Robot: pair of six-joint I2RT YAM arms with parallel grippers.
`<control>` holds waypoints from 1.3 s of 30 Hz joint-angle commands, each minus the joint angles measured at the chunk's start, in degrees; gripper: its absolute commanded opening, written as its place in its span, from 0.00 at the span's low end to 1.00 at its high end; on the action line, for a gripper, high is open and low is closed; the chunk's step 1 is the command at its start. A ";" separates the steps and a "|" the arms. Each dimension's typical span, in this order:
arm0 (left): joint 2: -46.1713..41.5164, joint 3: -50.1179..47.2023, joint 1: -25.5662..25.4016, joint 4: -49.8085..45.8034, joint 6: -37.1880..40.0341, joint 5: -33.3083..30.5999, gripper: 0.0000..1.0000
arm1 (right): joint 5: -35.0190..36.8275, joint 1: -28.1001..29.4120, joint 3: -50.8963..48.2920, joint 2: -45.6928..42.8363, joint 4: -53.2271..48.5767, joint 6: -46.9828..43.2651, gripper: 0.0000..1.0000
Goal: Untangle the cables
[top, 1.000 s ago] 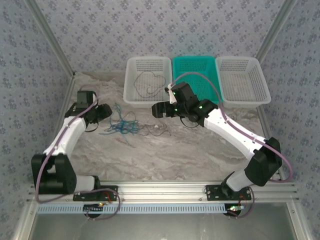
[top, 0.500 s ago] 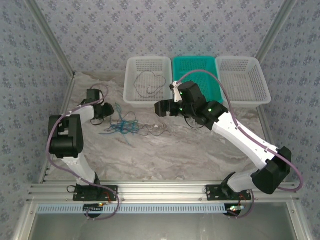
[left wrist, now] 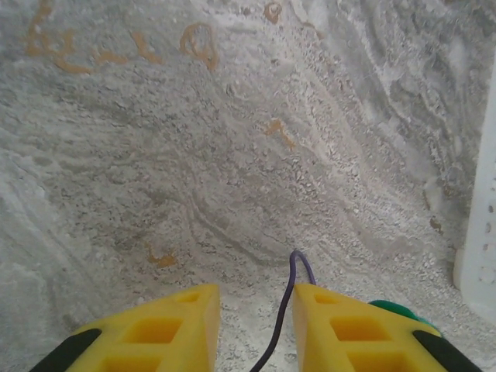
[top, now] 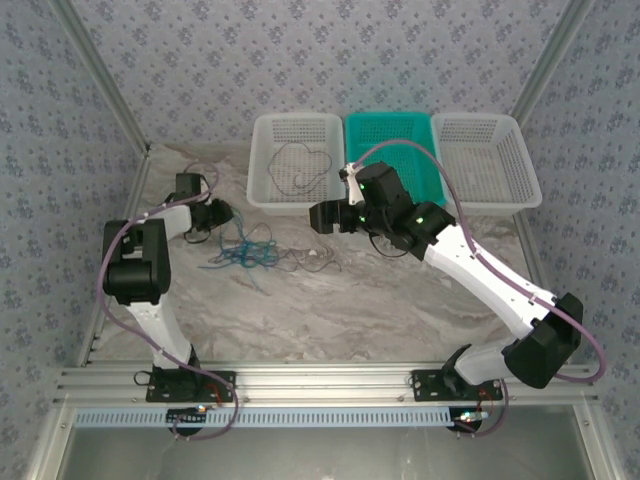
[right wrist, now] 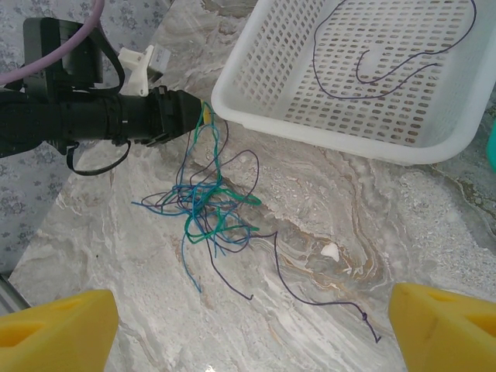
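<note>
The cables [top: 245, 250] lie in a loose tangle of blue, green and dark strands [right wrist: 205, 209] on the marble table, left of centre. Several strands rise from the tangle to my left gripper [right wrist: 204, 115], which sits at its upper left [top: 226, 214]. In the left wrist view its yellow jaws [left wrist: 256, 310] stand a little apart, with a thin dark purple wire [left wrist: 288, 302] running between them along the right finger. A bit of green shows on that finger's outer side. My right gripper [top: 322, 216] hovers wide open above the tangle [right wrist: 252, 325]. One dark strand [right wrist: 310, 291] trails off to the right.
Three baskets line the back: a white one [top: 262, 195] holding a loose dark wire [top: 300, 165], a teal one [top: 388, 118] and another white one [top: 475, 117]. The first basket's rim [right wrist: 310, 133] is just beyond the tangle. Patterned walls close in both sides.
The left arm has folded upright and its gripper has shifted slightly toward the white basket, its jaws narrowing. The right arm rose a little, then held still.
</note>
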 commanded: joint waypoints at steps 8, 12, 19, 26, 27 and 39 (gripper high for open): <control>1.56 1.67 -0.27 -5.87 -0.81 -0.92 0.08 | 0.70 0.40 1.05 -0.29 -1.64 1.29 0.92; -3.69 -0.16 -0.30 -5.68 -1.55 -0.50 0.00 | 1.18 0.43 0.77 -0.47 -1.53 1.45 0.92; -25.08 -2.05 -4.54 -12.25 -5.38 -0.60 0.00 | 0.57 2.09 -2.02 -0.15 5.99 -0.90 0.94; -37.03 1.61 -17.61 -18.85 -7.19 -3.79 0.00 | -0.11 5.69 -4.47 4.48 22.31 -6.39 0.97; -37.95 1.80 -18.93 -18.25 -8.05 -3.12 0.00 | -0.69 5.78 -4.39 5.37 23.96 -6.58 0.97; -40.06 8.57 -25.31 -19.11 -11.00 0.84 0.00 | -15.99 6.33 -7.58 18.71 55.23 -3.20 0.61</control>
